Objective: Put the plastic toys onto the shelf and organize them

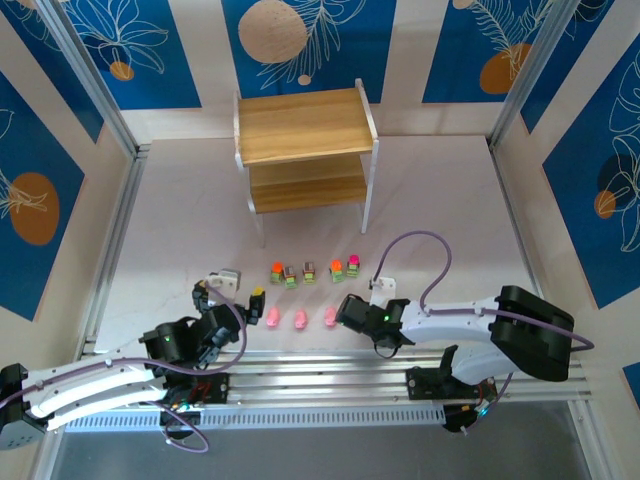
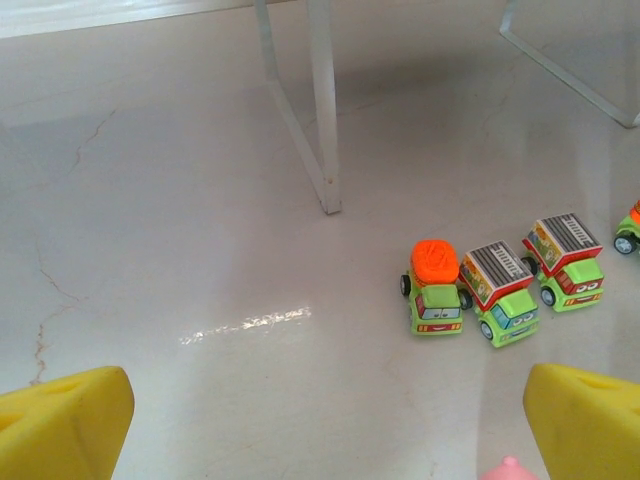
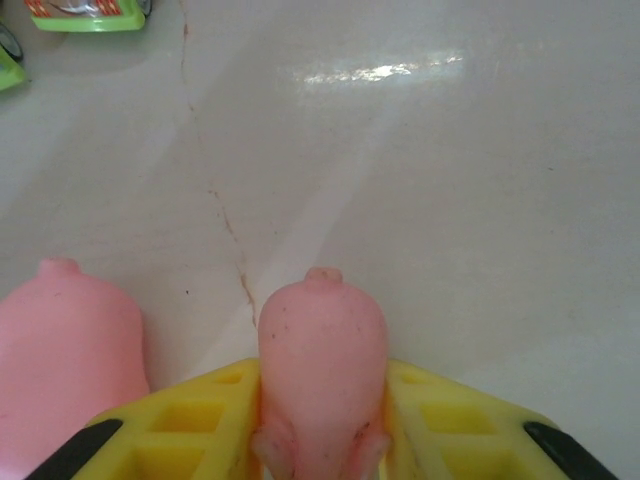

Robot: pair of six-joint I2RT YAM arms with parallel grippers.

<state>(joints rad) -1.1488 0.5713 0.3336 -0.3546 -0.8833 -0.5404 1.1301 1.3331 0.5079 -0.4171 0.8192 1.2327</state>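
Pale, hairline-cracked worktop [image 1: 180, 230], boxed in by cream walls with blue panels [image 1: 140, 50] bearing white leaf outlines and orange discs.

Overhead view:
- The shelf [image 1: 305, 125] stands at 12 o'clock: two wooden boards on thin white legs.
- The plastic toys [image 1: 337, 268] sit on the worktop in front of it, near centre, in two rows.
- Far row: green trucks [image 1: 309, 271], five counted.
- Near row: pink pigs [image 1: 299, 319], three countable.
- The right arm [image 1: 500, 325] reaches in from 4 o'clock to the 3 o'clock end of the pig row.
- The left arm [image 1: 90, 385] comes in from 8 o'clock.

Right wrist view, showing the grip that the overhead view does not:
- The right pincer [image 3: 322, 375] is closed on one held pig [image 3: 322, 330]. Its yellow fingers [image 3: 190, 425] press both flanks, and a small nub points away from the camera.
- A second pig [image 3: 65, 340] lies just beside it at 9 o'clock, not touching.
- A green truck base [image 3: 85, 15] shows at the 11 o'clock edge.

Left wrist view:
- The left pincer [image 2: 320, 430] is spread fully wide, with yellow fingertips [image 2: 60, 425] at both lower corners and nothing in its grasp.
- At 2 o'clock ahead are three close-set trucks: an orange-topped truck [image 2: 435, 285] and two striped-roof trucks [image 2: 500, 270].
- A white shelf leg [image 2: 325, 120] stands at 12 o'clock.
- The truck fronts carry printed cartoon eyes. Any lettering is too small to read.
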